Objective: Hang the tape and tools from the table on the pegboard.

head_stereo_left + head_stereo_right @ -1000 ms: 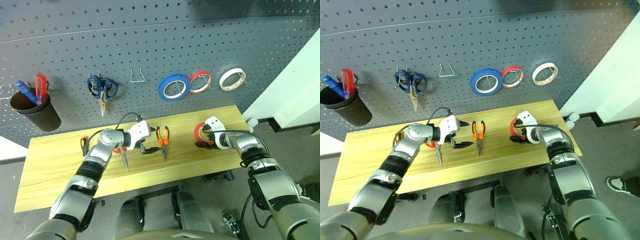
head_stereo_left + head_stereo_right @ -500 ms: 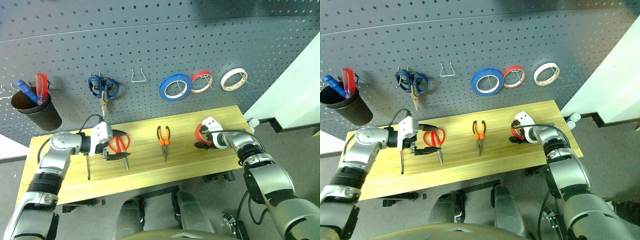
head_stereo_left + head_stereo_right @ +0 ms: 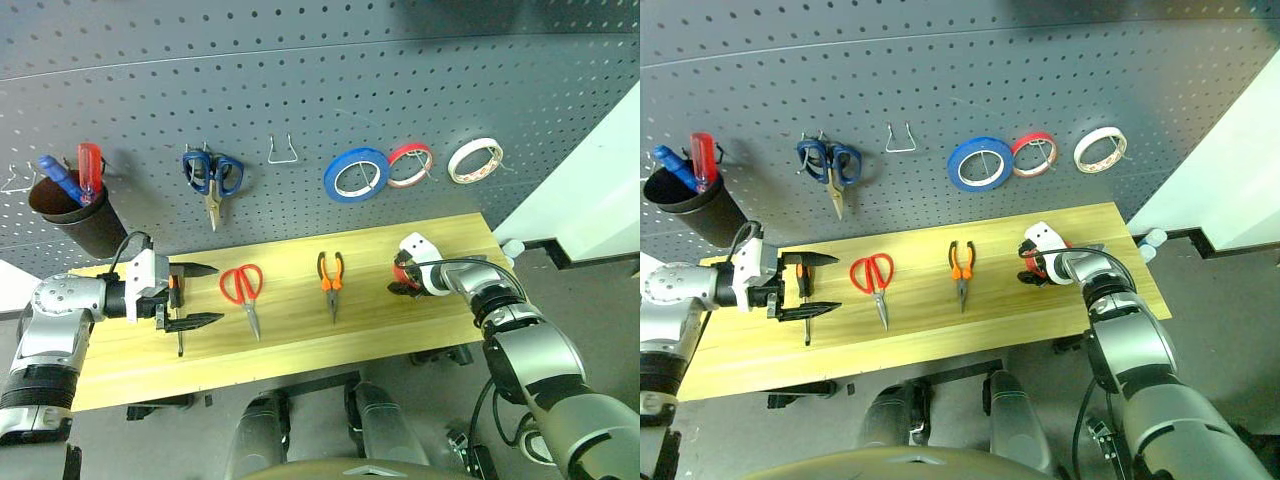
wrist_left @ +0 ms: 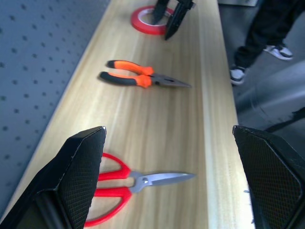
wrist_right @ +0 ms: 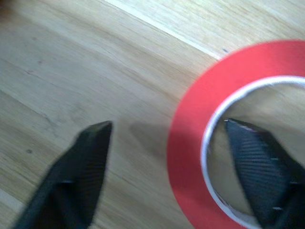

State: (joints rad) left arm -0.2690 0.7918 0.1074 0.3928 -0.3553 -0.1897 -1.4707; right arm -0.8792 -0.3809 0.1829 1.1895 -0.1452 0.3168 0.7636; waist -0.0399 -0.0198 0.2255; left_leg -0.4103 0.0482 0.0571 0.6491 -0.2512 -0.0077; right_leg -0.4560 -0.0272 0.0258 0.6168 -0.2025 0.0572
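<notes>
At the table's left end, the left gripper (image 3: 190,295) hovers wide open and empty over the slim orange-and-black screwdriver (image 3: 178,322), which lies near-to-far on the light wooden table (image 3: 290,340). Far right, the right gripper (image 5: 167,157) straddles the flat red tape roll's (image 5: 190,143) wall, jaws apart, one finger inside; it should pinch squarely before lifting.

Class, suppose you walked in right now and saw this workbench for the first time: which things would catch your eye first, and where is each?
Probably the red tape lying flat near the right end of the table, with the right gripper straddling its wall, one finger inside the ring and one outside. Next, the red-handled scissors and orange-and-black pliers mid-table. Behind them, the pegboard carries three tape rolls in a row.
</notes>
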